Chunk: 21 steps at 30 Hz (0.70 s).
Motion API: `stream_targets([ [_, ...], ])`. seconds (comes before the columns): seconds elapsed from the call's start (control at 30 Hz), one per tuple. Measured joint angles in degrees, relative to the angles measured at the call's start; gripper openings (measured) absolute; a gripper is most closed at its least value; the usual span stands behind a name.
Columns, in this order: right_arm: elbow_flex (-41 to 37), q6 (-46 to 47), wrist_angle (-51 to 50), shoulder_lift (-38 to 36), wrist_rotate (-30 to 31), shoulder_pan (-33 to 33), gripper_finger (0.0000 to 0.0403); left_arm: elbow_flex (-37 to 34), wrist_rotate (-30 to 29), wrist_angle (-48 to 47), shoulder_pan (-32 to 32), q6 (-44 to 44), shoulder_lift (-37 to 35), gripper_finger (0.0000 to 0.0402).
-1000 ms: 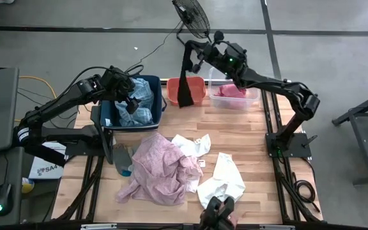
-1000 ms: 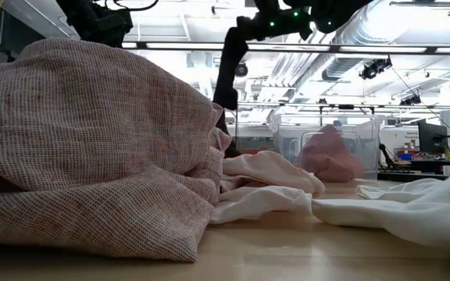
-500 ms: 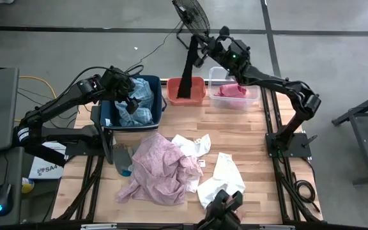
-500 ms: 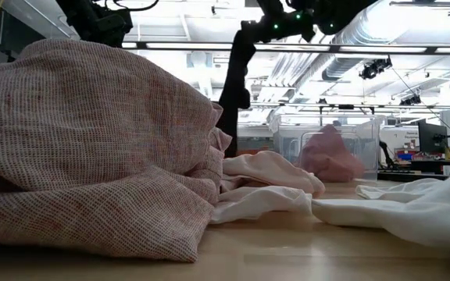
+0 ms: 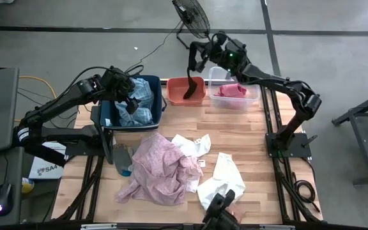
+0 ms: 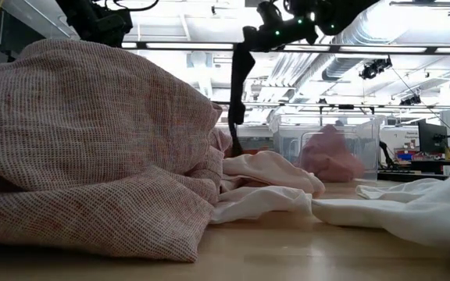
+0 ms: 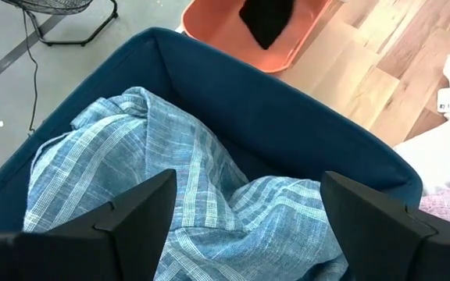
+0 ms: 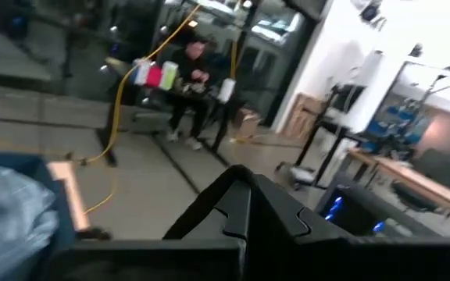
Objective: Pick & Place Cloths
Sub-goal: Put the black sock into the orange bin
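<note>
A narrow black cloth (image 5: 190, 80) hangs from my right gripper (image 5: 195, 55), which is shut on it above the orange bin (image 5: 173, 94) at the table's far edge. Its lower end (image 7: 268, 19) reaches down inside that bin. My left gripper (image 7: 248, 226) hovers open over the blue bin (image 5: 157, 82), above the blue plaid cloth (image 7: 170, 179) lying in it. A large pale pink cloth (image 5: 158, 169), two white cloths (image 5: 193, 145) (image 5: 223, 179) and a grey-green cloth (image 5: 121, 155) lie on the table. A coral pink cloth (image 5: 230, 91) sits in the clear bin (image 5: 255, 96). My right gripper pinches the black cloth's upper end (image 6: 245, 55) between its two shut fingers, which reach in about level from the table's right side. The cloth hangs straight down below them, slack, with its lower end (image 5: 187, 94) inside the orange bin.
The three bins stand in a row along the far edge. The cloth heap fills the table's middle and near part. A fan (image 5: 191, 16) stands on the floor behind the bins. A person (image 8: 190, 74) sits far off in the room.
My right gripper has moved a little toward the table's right and far edge and tipped. The black cloth has swung with it and sunk: it hung in front of the orange bin, and now its lower end is down inside the bin.
</note>
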Motion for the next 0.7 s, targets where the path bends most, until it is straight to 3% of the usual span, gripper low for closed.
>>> stream_targets([
  [0.27,0.0,0.8,-9.3,0.0,-1.5,1.9,0.0003,0.0,0.0,-1.2,0.0,0.0,0.0,0.0309],
  [0.7,0.0,15.8,-13.5,8.8,-5.3,2.8,0.0003,0.0,1.1,-1.2,0.0,-0.2,0.0,0.0309],
])
